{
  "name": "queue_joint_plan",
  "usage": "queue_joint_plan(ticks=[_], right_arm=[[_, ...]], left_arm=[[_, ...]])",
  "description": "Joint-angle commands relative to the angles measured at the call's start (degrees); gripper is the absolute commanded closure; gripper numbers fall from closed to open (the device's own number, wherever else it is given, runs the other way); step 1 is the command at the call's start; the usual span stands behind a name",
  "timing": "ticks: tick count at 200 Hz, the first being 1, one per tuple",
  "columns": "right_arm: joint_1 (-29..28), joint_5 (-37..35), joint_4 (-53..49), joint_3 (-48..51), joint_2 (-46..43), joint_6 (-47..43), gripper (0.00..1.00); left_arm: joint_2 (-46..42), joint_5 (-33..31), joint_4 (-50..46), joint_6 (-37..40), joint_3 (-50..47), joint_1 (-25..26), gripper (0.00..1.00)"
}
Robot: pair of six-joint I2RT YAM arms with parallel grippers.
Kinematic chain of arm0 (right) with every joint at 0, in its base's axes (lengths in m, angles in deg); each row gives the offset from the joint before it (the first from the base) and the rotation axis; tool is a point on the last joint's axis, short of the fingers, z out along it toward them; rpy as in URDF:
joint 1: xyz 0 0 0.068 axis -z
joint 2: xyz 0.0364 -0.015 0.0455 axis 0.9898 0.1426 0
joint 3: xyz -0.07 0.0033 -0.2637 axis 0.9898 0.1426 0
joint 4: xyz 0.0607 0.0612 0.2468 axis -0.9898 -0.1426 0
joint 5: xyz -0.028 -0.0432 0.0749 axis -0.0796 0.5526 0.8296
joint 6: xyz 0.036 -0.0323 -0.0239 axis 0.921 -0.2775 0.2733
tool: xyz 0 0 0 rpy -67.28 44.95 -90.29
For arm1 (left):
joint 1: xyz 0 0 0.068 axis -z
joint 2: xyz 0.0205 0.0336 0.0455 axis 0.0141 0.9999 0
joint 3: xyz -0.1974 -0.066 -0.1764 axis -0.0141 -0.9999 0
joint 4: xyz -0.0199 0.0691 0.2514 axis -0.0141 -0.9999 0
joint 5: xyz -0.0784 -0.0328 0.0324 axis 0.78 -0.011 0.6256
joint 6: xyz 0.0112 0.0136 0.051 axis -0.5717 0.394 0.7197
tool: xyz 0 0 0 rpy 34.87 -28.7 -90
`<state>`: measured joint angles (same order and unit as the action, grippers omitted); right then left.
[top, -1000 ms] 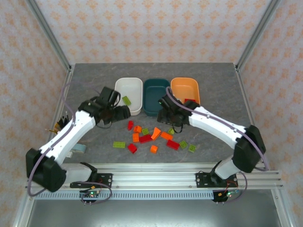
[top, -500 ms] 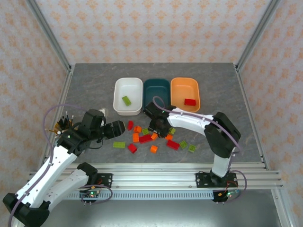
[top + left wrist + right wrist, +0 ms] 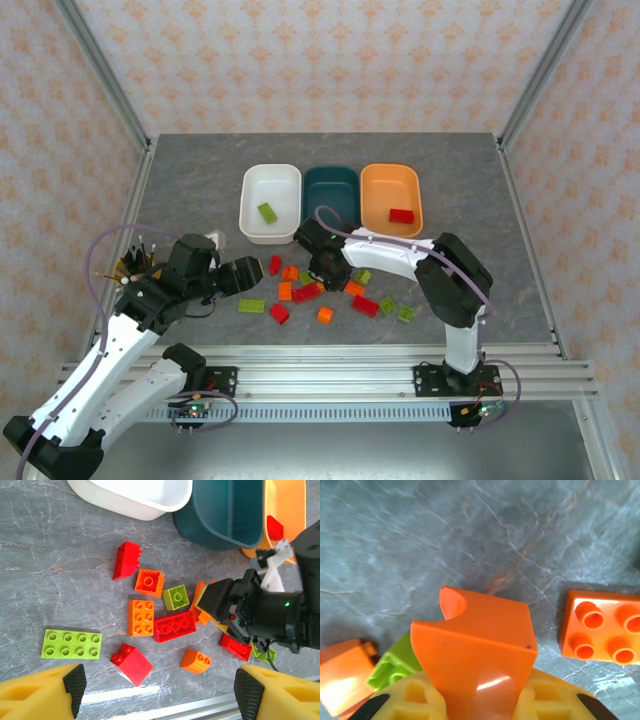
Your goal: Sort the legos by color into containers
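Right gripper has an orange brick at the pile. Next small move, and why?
Probably lift the right gripper straight up, clear of the pile, bound for the dark teal tub. The orange brick sits between its pads with loose bricks close beside; the white tub holds a green brick, the orange tub a red brick, teal none.

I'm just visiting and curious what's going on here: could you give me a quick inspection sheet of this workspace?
Surface: grey marbled table.
Job's things: white tub holds one green brick; orange tub holds one red brick; teal tub looks empty; loose bricks mid-table.
Clutter: small unidentifiable items at left edge.
Hands: left hand open, facing bricks; right hand shut on orange brick.
Cables: purple cables along both arms.
Surroundings: patterned walls, metal frame.
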<state>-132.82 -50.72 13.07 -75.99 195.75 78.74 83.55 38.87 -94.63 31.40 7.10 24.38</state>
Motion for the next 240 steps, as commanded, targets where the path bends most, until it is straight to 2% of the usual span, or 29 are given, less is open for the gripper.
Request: queue_joint_plan(ticks=[1, 20, 39, 74, 100, 129, 152, 173, 204, 222, 240], right_arm=[[-0.1, -8.2, -7.1, -5.2, -3.4, -3.8, 0.77], [0.4, -13.4, -9.7, -9.1, -5.5, -8.7, 0.77], [3.0, -13.4, -10.1, -13.8, -3.7, -13.4, 0.77], [10.0, -8.2, -8.7, -24.3, 6.0, -21.0, 0.78], [13.9, -5.8, -12.7, -36.6, 16.8, -24.3, 0.76], [16.8, -3.3, -17.2, -47.8, 26.3, -26.2, 0.69], [17.7, -1.7, -20.3, -54.0, 30.1, -27.9, 0.53], [17.6, -0.7, -21.0, -55.3, 28.8, -29.7, 0.42], [16.6, -2.0, -19.2, -51.2, 20.8, -32.5, 0.42], [14.4, -3.5, -14.6, -44.6, 13.1, -36.8, 0.42], [10.6, -2.0, -4.0, -32.8, 3.2, -43.1, 0.42]], left_arm=[[-0.1, 1.0, 0.1, -0.5, 0.7, 0.3, 0.19], [1.5, 0.9, 1.6, -1.5, 2.6, 0.3, 0.19], [4.0, -0.4, 3.4, -2.2, 6.0, 0.3, 0.19], [10.9, -4.0, 3.9, -2.0, 14.0, 0.3, 0.18], [16.3, -8.5, -0.8, -3.0, 18.7, 0.3, 0.18], [18.2, -9.5, -3.0, -5.6, 18.8, 0.3, 0.19], [16.9, -8.8, -3.2, -8.4, 16.3, 0.3, 0.19], [15.6, -8.6, -4.2, -10.9, 14.0, 0.3, 0.19], [14.0, -9.3, -6.8, -13.8, 11.5, 0.3, 0.20], [14.9, -9.8, -10.4, -17.7, 10.3, 0.2, 0.22], [17.3, -7.6, -11.1, -22.5, 7.2, 0.2, 0.27]])
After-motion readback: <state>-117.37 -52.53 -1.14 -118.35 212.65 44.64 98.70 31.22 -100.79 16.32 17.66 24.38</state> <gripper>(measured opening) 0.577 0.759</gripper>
